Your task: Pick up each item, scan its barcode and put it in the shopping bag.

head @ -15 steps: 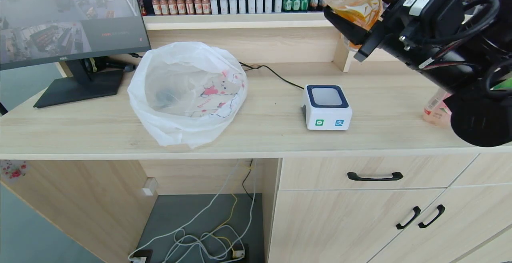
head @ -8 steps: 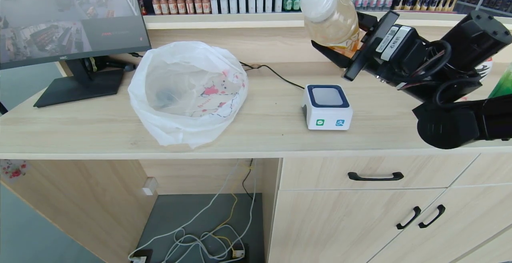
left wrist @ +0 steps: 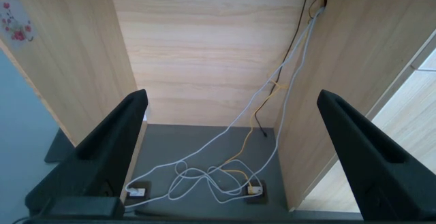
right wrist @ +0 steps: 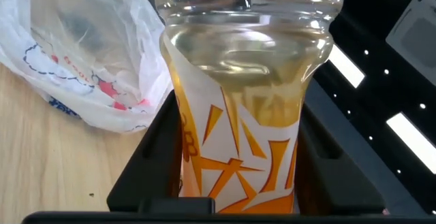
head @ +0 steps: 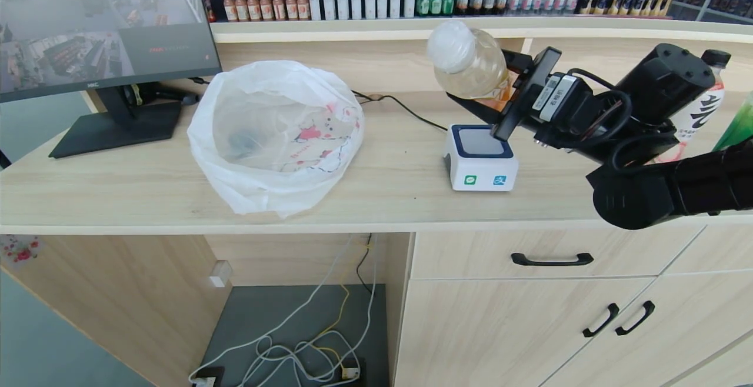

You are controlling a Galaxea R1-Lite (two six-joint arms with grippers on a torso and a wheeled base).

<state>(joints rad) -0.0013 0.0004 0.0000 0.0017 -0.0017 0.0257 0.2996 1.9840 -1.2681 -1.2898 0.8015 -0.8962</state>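
The white shopping bag (head: 275, 134) sits open-mouthed left of centre in the head view, with something dark and blurred (head: 241, 143) lying in its bottom; I can't make out what it is. The bottle (head: 470, 66), clear plastic with pale yellowish liquid in it and an orange label, is clamped in the right gripper (head: 482, 81), tilted with its white cap towards the upper left. It hangs just above the far edge of the scanner (head: 480, 157), the small white box right of centre on the counter (head: 388, 199). Another bottle with a black cap (head: 697, 104) stands upright at the right edge.

A second ago the gripped bottle was up at the top right of the frame. Since then the arm has brought it down and to the left, over the scanner. The bag and scanner haven't budged.

The right wrist view shows the label's orange pattern up close, the dark fingers (right wrist: 146, 163) pressed to either side of the bottle (right wrist: 245, 115), and the bag (right wrist: 75, 54) beyond. The left wrist view shows the left gripper (left wrist: 231, 149) spread wide and holding nothing, facing loose cables (left wrist: 225, 176) under the counter.
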